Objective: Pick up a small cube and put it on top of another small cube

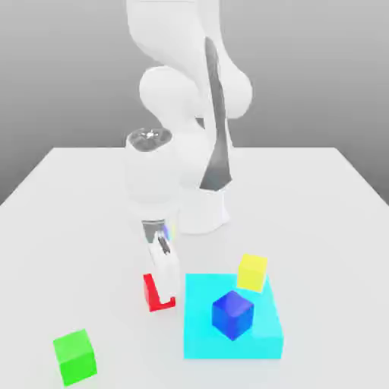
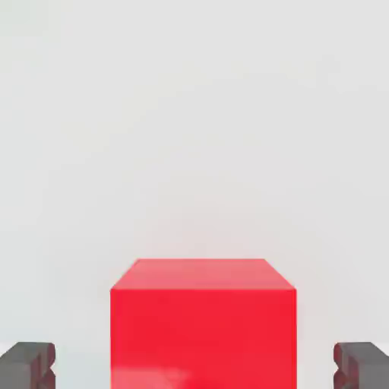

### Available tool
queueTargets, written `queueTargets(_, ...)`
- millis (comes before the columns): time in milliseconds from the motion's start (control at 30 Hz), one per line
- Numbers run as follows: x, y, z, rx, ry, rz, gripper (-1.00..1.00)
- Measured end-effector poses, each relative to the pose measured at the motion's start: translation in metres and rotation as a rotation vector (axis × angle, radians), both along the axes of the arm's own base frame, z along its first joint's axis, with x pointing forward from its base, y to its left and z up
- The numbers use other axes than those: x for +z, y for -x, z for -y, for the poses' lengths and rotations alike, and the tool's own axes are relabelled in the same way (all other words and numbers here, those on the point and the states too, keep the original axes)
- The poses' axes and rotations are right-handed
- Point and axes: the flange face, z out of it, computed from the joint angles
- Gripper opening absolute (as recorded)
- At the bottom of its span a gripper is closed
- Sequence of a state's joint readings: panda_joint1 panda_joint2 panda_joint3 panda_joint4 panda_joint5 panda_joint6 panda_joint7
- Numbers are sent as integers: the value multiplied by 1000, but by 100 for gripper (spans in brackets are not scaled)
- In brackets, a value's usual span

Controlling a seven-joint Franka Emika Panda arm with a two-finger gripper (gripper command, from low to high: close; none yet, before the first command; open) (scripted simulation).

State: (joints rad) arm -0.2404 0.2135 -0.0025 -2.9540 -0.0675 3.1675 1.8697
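On the exterior view's left, near the front edge of the white desk (image 1: pixel 68 197), sits a green cube (image 1: pixel 74 356), well apart from everything else. Farther right, toward the middle, the red cube (image 1: pixel 158 293) rests on the desk, just beside the left edge of a flat cyan slab (image 1: pixel 262 338). The arm (image 1: pixel 186 114) reaches down over it, and the pincer (image 1: pixel 162 258) hangs directly at the red cube, partly covering it from this side. In the hand view the pincer is open wide: the red cube (image 2: pixel 203 323) stands between the two dark fingertips (image 2: pixel 27 365), with bare desk showing on both sides, so nothing is gripped yet.

Right of the red cube, a blue cube (image 1: pixel 232 314) sits on the slab, and a yellow cube (image 1: pixel 252 271) stands at the slab's far edge; whether it rests on the slab or just behind it I cannot tell.

The step in hand looks like closing on the red cube. The risks, as I judge them:
- The cube is close to the slab, so a fingertip could catch the slab's edge or shove the cube against it while closing.
- A glossy cube gripped off-centre may twist or slip when lifted.
- Placed off-centre on another small cube, it could tip off or knock the lower cube aside.
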Motion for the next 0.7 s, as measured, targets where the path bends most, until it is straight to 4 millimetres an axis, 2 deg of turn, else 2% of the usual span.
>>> queueTargets(233,0,0,0,0,1,2,-100)
queueTargets(533,60,-2,-1,10,2,1,-100)
queueTargets(700,93,-47,-29,281,6,3,-100)
